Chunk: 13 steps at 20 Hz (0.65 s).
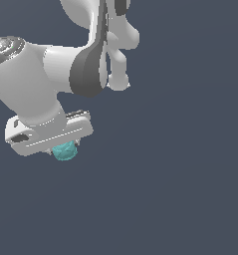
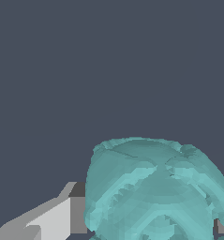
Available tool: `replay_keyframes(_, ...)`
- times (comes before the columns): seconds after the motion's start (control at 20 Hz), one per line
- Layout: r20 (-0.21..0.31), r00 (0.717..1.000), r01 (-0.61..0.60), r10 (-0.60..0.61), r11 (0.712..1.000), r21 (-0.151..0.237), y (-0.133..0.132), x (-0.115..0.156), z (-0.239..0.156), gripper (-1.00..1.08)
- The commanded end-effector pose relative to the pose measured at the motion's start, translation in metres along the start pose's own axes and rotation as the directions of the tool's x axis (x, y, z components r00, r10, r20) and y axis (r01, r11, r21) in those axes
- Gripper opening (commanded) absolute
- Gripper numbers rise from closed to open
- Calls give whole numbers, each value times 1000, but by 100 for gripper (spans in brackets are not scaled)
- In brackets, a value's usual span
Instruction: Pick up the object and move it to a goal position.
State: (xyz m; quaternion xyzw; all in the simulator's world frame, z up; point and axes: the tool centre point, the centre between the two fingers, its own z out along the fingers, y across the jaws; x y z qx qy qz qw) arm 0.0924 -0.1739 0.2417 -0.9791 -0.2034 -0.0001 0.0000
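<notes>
Glossy smooth white arm (image 1: 36, 84), matt lumpy ridged teal object (image 2: 155, 192), flat matt grey fingers (image 2: 62, 215)

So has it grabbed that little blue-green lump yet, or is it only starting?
The grab looks done: the teal object sits tucked under the white gripper, and the wrist view shows it filling the space beside a finger. It is in hand now. Carrying it to the goal remains; no goal marker shows.

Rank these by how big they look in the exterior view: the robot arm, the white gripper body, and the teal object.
1. Robot arm, by far the largest.
2. Gripper body, a wide white block.
3. Teal object, smallest, narrower than the gripper and partly hidden under it.
</notes>
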Motion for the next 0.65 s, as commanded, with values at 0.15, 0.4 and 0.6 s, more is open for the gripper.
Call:
replay_keyframes(0.15,0,1000,1,-1,1000,0,12,5,-8,-100)
replay_keyframes(0.4,0,1000,1,-1,1000,0,17,7,-12,-100)
replay_keyframes(0.6,0,1000,1,-1,1000,0,18,7,-12,-100)
